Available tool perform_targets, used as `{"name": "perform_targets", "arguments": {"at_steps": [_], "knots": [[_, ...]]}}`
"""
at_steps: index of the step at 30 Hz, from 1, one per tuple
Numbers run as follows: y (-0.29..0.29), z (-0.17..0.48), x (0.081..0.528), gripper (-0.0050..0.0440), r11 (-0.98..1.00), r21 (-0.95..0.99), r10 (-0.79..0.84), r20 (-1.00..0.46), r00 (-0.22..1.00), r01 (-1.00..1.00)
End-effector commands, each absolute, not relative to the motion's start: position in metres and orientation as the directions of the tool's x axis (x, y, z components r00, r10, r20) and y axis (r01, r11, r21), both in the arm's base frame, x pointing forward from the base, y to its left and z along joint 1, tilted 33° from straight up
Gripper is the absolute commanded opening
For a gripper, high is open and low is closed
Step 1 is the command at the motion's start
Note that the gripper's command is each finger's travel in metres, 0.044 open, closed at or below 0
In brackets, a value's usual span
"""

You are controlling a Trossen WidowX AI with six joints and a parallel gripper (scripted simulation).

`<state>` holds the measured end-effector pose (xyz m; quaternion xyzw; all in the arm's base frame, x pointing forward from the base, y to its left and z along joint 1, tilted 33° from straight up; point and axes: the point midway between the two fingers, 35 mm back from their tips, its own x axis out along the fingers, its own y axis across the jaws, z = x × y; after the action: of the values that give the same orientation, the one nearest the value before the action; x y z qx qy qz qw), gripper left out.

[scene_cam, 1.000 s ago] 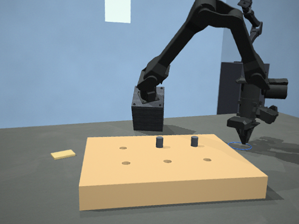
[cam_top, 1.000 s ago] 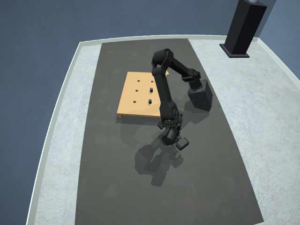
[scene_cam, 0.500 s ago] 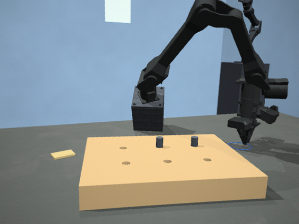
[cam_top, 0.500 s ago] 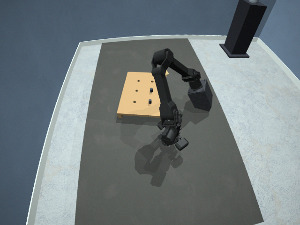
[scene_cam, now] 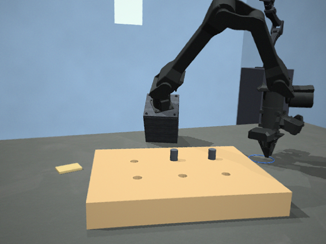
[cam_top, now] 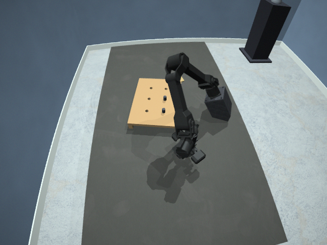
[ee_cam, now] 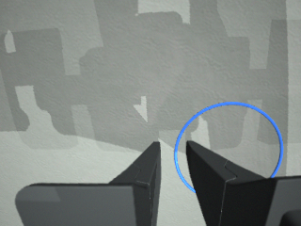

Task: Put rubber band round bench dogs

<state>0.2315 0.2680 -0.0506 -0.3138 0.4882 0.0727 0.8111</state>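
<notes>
The tan board lies flat on the dark mat and also shows in the top view. Two dark bench dogs stand upright in its back row of holes. The blue rubber band lies flat on the mat just past the board's right far corner. My gripper points straight down over the band's far rim. In the wrist view the fingers stand a narrow gap apart, and the band's left edge runs under that gap. The band looks round and undisturbed.
The arm's black base block stands behind the board. A small tan slab lies on the mat to the board's left. A tall black pillar stands at the table's far corner. Several empty holes dot the board.
</notes>
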Motion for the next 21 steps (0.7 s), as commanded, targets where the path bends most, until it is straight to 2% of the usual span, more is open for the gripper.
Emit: {"name": "perform_targets", "arguments": {"at_steps": [1,21], "knots": [[0.2672,-0.0529,0.236,0.008,0.798,-0.435,-0.189,-0.838,0.512,-0.417],[0.2663,-0.0539,0.2356,0.0073,0.797,-0.437,-0.192,-0.838,0.51,-0.418]]}}
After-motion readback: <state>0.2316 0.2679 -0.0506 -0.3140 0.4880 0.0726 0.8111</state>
